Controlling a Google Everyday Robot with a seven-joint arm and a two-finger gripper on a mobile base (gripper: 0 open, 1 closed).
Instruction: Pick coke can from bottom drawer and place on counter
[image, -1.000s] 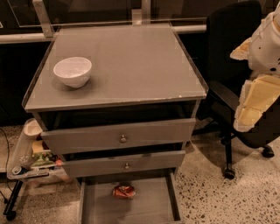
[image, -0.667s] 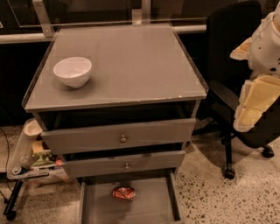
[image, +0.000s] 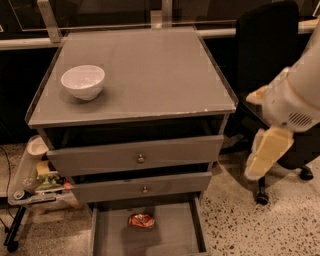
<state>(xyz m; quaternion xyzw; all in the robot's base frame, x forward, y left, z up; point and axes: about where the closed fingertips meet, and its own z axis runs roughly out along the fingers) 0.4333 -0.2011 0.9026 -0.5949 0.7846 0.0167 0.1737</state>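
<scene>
Grey counter surface (image: 150, 70) carrying a white bowl (image: 83, 81), with the bottom drawer (image: 167, 240) pulled out below.
Near the drawer's back lies the coke can (image: 141, 220), on its side. The gripper (image: 262, 160) hangs right of the cabinet, well apart; it is spread wide.

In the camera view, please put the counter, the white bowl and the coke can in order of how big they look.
1. counter
2. bowl, on the counter
3. can, in the bottom drawer; it sits lower, so it may look smaller than it is

The tool hangs right of the cabinet, touching none.
</scene>
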